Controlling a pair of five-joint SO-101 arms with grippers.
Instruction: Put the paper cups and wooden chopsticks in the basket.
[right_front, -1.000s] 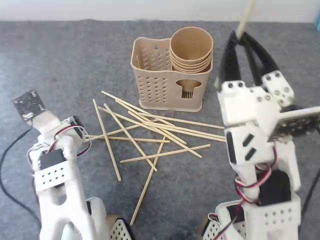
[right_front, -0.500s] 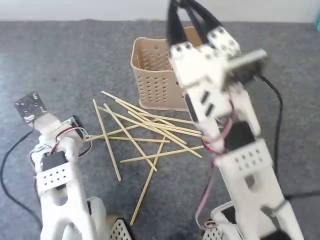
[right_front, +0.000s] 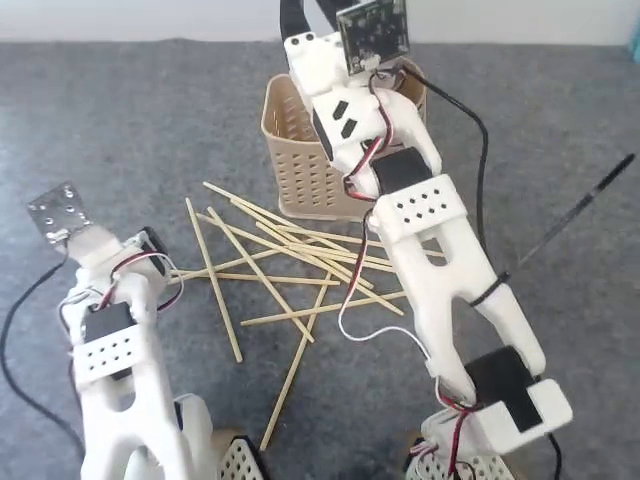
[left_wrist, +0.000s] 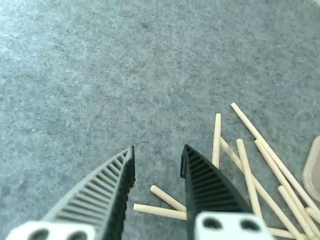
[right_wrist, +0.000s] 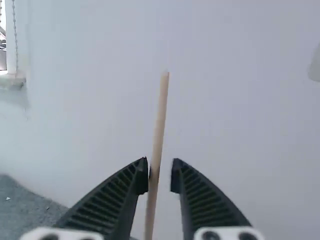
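Observation:
The tan slotted basket (right_front: 292, 160) stands at the back of the grey carpet. A stack of paper cups (right_front: 416, 92) sits in its right half, mostly hidden by my right arm. Several wooden chopsticks (right_front: 290, 262) lie crossed in front of the basket. My right arm stretches over the basket, and its gripper (right_front: 308, 12) is at the high view's top edge. In the right wrist view this gripper (right_wrist: 159, 162) is opening around one upright chopstick (right_wrist: 160, 115) against a white wall. My left gripper (left_wrist: 157, 150) hangs open over bare carpet, beside some chopstick ends (left_wrist: 216, 140).
My left arm (right_front: 105, 330) stands at the front left, its wrist board (right_front: 60, 215) pointing away from the pile. The right arm's base (right_front: 500, 400) fills the front right. Open carpet lies at the back left and far right.
My right arm has swung from the right of the basket leftward and forward over it, carrying the chopstick. The left arm and the pile have stayed put.

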